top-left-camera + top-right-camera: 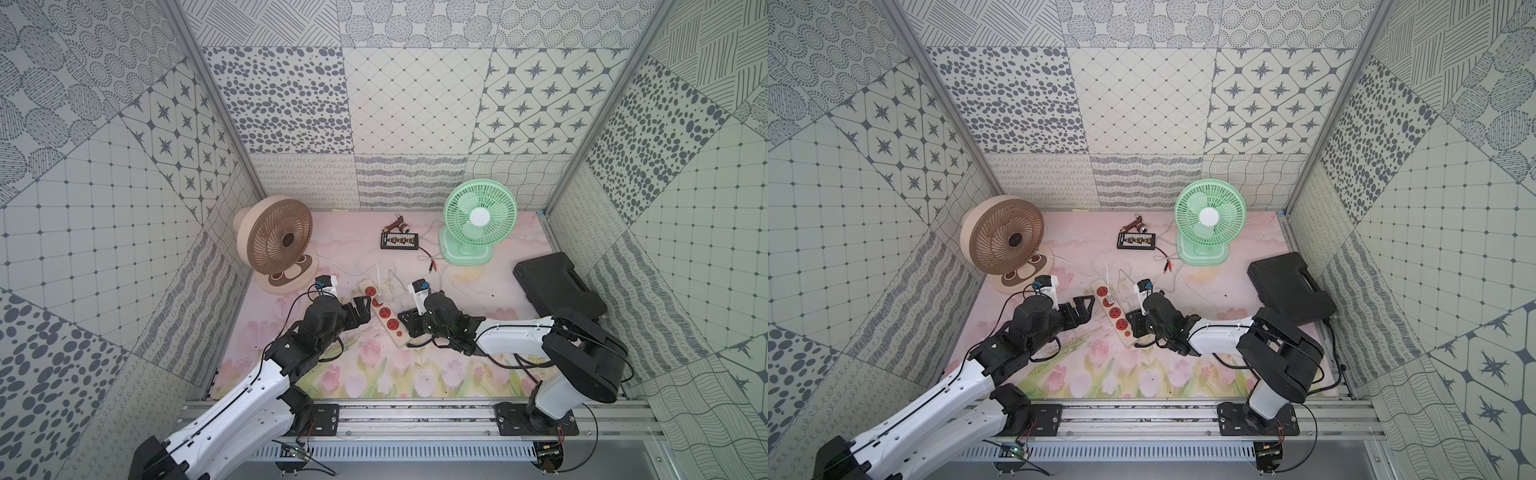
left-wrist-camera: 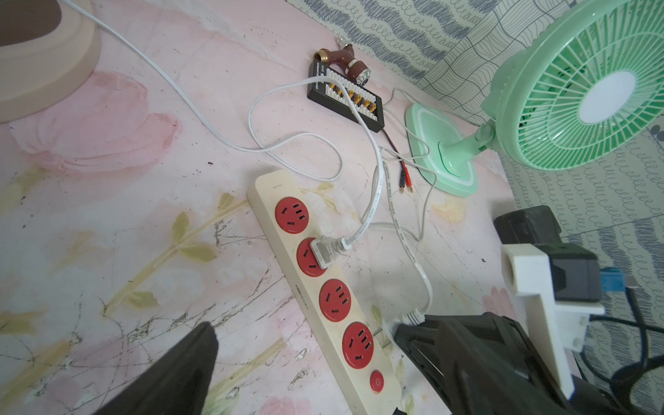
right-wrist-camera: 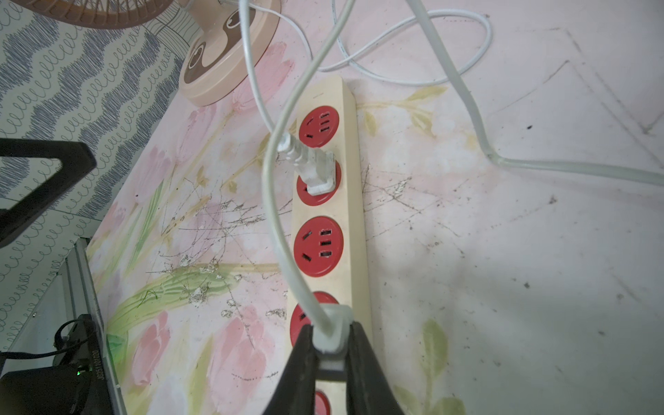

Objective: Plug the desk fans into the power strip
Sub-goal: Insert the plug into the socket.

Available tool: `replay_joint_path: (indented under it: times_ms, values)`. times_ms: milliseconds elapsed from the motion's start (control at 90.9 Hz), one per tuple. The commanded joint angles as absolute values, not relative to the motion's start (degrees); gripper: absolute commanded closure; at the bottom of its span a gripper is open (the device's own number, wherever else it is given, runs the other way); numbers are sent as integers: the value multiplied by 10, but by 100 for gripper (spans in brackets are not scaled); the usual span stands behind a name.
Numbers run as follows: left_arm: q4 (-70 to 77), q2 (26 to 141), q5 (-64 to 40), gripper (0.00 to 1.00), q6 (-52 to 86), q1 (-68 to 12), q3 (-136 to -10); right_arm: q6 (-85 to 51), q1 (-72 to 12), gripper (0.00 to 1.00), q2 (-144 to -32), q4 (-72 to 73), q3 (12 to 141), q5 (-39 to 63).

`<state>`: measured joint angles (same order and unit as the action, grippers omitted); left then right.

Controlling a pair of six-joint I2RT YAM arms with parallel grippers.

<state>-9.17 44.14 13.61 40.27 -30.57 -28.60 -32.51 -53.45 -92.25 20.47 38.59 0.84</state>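
Right gripper [image 3: 332, 339] clenched on a white plug [image 3: 330, 319], poised over the power strip's [image 3: 354, 222] socket nearest its red button. Left gripper [image 1: 362, 308] spread wide, holding nothing, just beside the strip's opposite flank. Strip lies mid-mat with a second plug [image 3: 316, 172] seated in another socket; beige fan [image 1: 274, 241] and green fan [image 1: 480, 216] stand beyond.

A black unit [image 3: 50, 390] bears a white code, seemingly JG51101020; power strip [image 3: 354, 215] print is illegible.
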Motion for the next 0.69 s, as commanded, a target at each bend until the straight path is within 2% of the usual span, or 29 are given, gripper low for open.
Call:
replay_joint_path:
  times_ms: [0, 682]
  values:
    - [-60, 443, 117, 0, 381, -296, -283, -312, -544, 100, -924, 241, 395, -23]
    - [-55, 433, 119, 0, 376, -297, -278, -294, -568, 100, -957, 272, 386, -49]
